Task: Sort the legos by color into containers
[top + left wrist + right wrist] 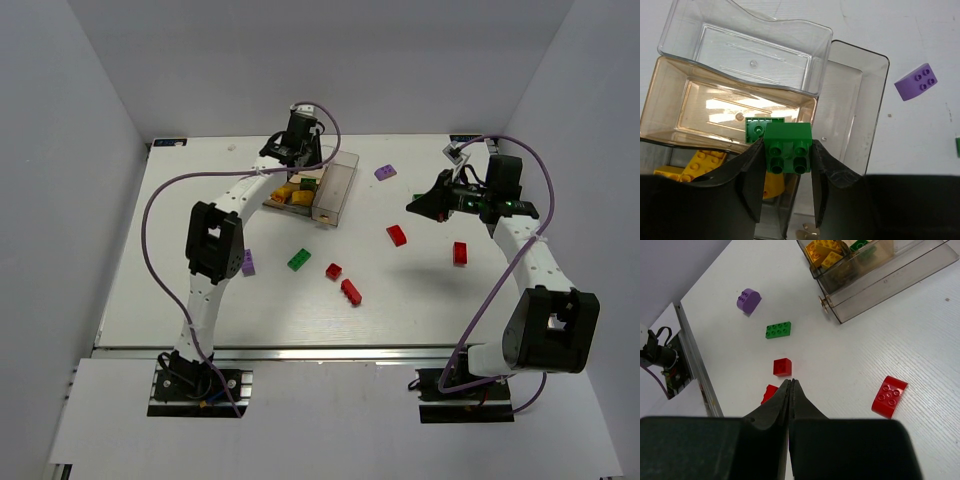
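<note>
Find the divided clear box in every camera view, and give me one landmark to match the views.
Top external: the divided clear box sits in the upper middle of the picture, just left of centre.
Left wrist: it fills the upper left and centre.
Right wrist: it is in the top right corner, cut off by the edge.
Shared landmark: the yellow legos inside it.

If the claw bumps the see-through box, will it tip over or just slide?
Probably slide: the box looks low and wide, flat on the smooth table. It seems thin, light plastic holding few bricks, so a gentle nudge could shift it.
</note>
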You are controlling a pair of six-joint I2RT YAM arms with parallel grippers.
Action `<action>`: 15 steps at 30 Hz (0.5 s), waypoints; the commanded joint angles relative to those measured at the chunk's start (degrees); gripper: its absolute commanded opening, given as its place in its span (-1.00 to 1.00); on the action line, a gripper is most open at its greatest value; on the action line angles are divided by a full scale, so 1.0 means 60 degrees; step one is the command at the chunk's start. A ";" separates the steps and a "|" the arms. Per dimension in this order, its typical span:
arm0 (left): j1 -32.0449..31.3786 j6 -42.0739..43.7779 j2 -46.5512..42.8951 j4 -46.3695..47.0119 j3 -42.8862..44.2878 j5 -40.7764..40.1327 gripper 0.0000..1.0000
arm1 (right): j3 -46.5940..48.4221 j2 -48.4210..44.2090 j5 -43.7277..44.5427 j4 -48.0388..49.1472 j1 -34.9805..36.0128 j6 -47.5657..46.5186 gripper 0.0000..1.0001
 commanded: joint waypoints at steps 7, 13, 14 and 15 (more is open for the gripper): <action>0.0328 0.0298 0.0275 0.0533 0.0178 0.0101 -0.40 | 0.0225 -0.0144 0.0015 -0.0043 -0.0121 -0.0208 -0.85; 0.0329 0.0298 0.0246 0.0475 0.0076 0.0322 0.27 | 0.0284 0.0003 0.0497 -0.0160 -0.0180 -0.0442 -0.11; 0.0329 0.0313 0.0217 0.0503 0.0047 0.0336 0.32 | 0.0313 0.0032 0.0600 -0.0204 -0.0194 -0.0486 -0.07; 0.0329 0.0327 0.0158 0.0547 -0.0012 0.0336 0.38 | 0.0342 0.0076 0.0819 -0.0233 -0.0180 -0.0559 -0.03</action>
